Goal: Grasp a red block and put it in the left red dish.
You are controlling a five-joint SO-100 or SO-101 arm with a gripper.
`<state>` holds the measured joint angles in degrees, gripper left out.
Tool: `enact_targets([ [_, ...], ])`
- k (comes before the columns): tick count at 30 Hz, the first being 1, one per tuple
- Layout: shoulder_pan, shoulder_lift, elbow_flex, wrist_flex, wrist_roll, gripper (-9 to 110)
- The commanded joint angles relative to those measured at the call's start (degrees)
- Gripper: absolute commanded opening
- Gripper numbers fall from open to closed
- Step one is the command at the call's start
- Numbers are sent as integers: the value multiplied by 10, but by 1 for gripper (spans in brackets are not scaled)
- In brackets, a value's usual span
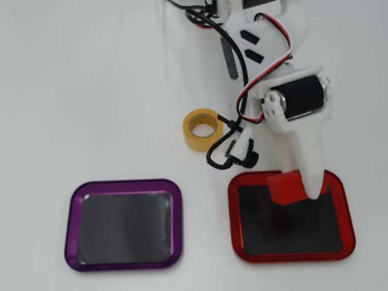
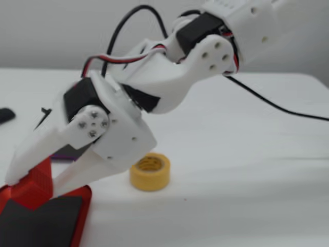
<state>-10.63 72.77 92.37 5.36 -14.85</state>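
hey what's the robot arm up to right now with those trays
The white arm's tool is gripping the red block and holding it over the back edge of the red dish, so the drop looks close but the block is not released yet. The purple tray sits empty beside it, and a yellow tape roll lies behind.

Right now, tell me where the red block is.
In the overhead view the red block sits between the fingers of the gripper, over the top edge of the red dish, lower right of the tape roll.
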Motion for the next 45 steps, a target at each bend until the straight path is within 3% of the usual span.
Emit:
enact_targets([
  [1, -2, 8, -4, -10, -4, 0],
  [13, -33, 8, 28, -10, -4, 0],
  [20, -35, 9, 28, -8, -4, 7],
  [32, -33, 18, 13, 110, -4, 16],
  [38, -30, 19, -127, 270, 2, 16],
  [45, -40, 74, -333, 579, 2, 16],
])
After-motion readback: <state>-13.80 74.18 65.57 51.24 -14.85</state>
